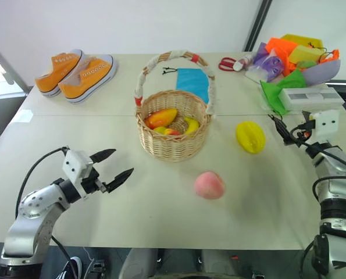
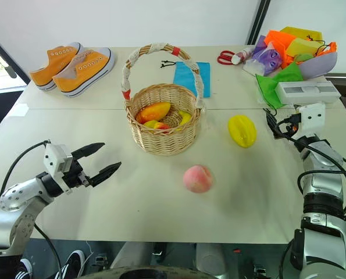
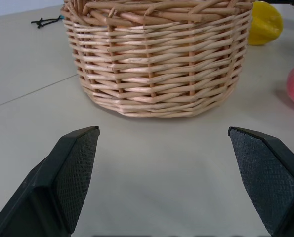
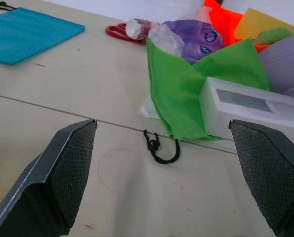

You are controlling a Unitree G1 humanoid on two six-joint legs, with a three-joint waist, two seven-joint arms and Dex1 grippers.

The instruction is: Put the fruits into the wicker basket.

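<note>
Partly done. Inside the wicker basket (image 1: 173, 132), at mid-worktop with its cloth-wrapped arched handle upright: an orange-red fruit (image 1: 161, 118) leaning against the near-left wall, a yellow fruit (image 1: 191, 125) toward the right wall, and another small yellow-red piece (image 1: 168, 131) low between them, partly hidden. Still out on the worktop (image 1: 103, 203): the pink peach (image 1: 209, 185), lying in front of the basket and a little to its right, apart from it; and the yellow star fruit (image 1: 250, 136), level with the basket on its right side, also clear of the wicker. Two fruits left to carry over, then, by this reading. Left claw (image 1: 110, 168) spread wide and holding nothing, hanging above the worktop to the left front of the basket, aimed at its woven wall, with the peach well off to its far side. Right claw (image 4: 166, 163) likewise at full spread and empty, pointing past the star fruit toward the green cloth (image 4: 186, 89), a white box (image 4: 250, 106) and a black cord loop (image 4: 161, 148) at the right-hand end. Farther out, nothing of the task: orange sneakers (image 1: 77, 72) at the far left corner, a blue pouch (image 1: 194, 82) behind the basket, red scissors (image 1: 226, 63) and a heap of coloured cloths (image 1: 298, 58) at the far right.
</note>
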